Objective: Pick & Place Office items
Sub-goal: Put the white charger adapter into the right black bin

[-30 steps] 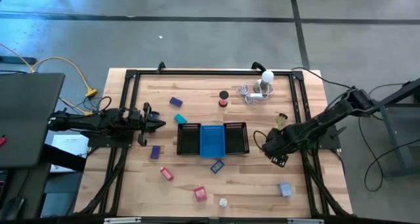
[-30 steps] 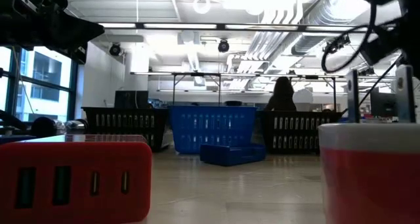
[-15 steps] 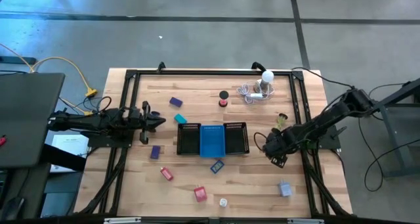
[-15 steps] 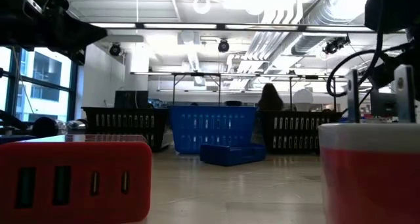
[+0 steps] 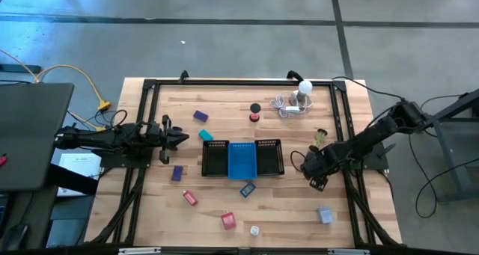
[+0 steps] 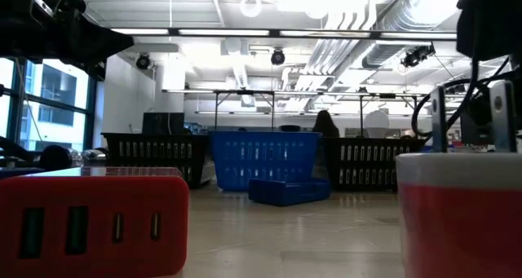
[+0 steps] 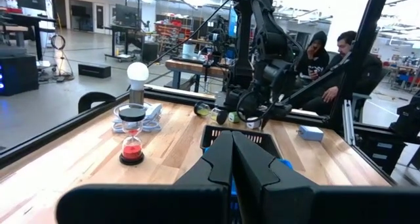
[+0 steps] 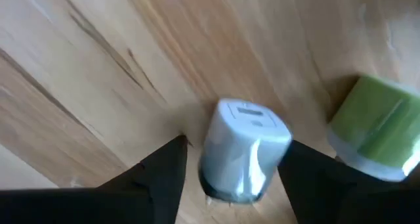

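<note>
My right gripper point(image 5: 315, 173) points down at the table right of the trays. In the right wrist view its open fingers point(image 8: 161, 181) stand on either side of a small white, round-topped office item point(image 8: 244, 148) that stands on the wood; a green-capped one point(image 8: 375, 129) stands beside it. The gripper hides the white item in the high view. My left gripper point(image 5: 179, 140) waits shut and level above the table's left side. Purple point(image 5: 200, 116), teal point(image 5: 205, 135), blue point(image 5: 248, 188), red point(image 5: 228, 221) and grey point(image 5: 325, 214) blocks lie scattered. My right gripper comes from above with one finger on each side of the white item point(image 8: 216, 158), which stands upright on the table. Whether the fingers touch it, I cannot tell.
A blue tray point(image 5: 242, 160) between two black mesh trays point(image 5: 215, 158) stands at mid-table. A white bulb with coiled cable point(image 5: 302, 90) and an hourglass with red sand and black ends point(image 5: 255, 112) stand at the far side. A black frame point(image 5: 239, 81) borders the table. People sit beyond it.
My right gripper has come down toward the table beside the trays, still pointing down. My left arm has kept still, and no item has moved.
</note>
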`<control>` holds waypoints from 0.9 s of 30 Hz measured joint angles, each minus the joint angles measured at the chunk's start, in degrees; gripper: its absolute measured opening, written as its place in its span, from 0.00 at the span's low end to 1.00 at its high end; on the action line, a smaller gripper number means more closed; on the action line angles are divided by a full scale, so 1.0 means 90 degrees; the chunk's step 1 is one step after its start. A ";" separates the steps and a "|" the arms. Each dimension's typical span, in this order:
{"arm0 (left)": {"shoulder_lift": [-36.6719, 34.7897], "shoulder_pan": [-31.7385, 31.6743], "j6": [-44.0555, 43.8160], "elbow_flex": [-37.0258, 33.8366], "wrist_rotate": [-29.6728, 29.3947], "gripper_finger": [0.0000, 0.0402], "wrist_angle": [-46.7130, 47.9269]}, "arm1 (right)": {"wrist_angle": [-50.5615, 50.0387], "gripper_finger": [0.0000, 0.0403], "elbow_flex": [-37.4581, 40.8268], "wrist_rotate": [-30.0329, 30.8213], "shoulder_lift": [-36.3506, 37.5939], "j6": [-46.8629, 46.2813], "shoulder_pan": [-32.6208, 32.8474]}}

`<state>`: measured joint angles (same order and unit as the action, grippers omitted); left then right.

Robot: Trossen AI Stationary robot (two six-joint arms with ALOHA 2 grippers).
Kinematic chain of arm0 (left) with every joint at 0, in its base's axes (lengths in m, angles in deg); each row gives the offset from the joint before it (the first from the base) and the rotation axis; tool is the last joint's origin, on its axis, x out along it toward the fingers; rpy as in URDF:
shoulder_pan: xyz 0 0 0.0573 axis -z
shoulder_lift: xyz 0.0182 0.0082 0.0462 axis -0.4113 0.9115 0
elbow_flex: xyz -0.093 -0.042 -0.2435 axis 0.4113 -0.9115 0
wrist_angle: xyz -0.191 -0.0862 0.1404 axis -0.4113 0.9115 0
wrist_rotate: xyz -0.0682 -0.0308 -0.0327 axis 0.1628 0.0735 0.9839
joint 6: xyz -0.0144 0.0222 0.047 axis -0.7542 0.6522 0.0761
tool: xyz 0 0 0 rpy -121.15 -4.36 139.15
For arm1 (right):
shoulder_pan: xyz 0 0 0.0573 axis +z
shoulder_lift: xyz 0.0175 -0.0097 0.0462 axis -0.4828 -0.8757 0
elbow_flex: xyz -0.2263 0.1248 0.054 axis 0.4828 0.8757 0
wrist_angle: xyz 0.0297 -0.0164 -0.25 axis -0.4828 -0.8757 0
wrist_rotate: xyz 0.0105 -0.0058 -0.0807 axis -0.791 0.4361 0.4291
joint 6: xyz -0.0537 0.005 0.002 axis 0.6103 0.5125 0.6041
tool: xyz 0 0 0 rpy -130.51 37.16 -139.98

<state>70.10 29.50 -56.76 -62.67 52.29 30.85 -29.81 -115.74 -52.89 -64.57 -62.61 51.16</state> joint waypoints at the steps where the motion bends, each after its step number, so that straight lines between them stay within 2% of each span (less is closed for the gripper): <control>1: 0.0000 0.0000 0.0011 -0.0001 0.0000 0.00 -0.0002 | 0.0017 0.51 0.0002 0.0013 0.0000 0.0084 -0.0051; 9: 0.0000 0.0000 0.0040 -0.0001 -0.0005 0.00 0.0000 | 0.0047 0.30 0.0000 -0.0028 -0.0002 0.0292 -0.0329; 14: 0.0000 0.0000 0.0040 -0.0001 -0.0005 0.00 0.0000 | -0.0031 0.30 -0.0049 0.0024 -0.0011 0.0445 -0.0324; 17: -0.0001 0.0000 0.0040 0.0000 -0.0002 0.00 0.0000 | -0.0433 0.30 -0.0371 0.0144 -0.0024 0.0441 -0.0323; 24: 0.0001 0.0000 0.0045 0.0000 0.0000 0.00 0.0000 | -0.1670 0.30 -0.1901 0.0430 -0.0017 0.0726 -0.0295; 27: 0.0001 0.0000 0.0045 0.0000 0.0000 0.00 0.0002 | -0.1781 0.30 -0.2524 0.0755 -0.0017 0.1091 -0.0368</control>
<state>70.11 29.50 -56.35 -62.67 52.29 30.87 -45.84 -138.45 -46.10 -64.73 -52.79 47.86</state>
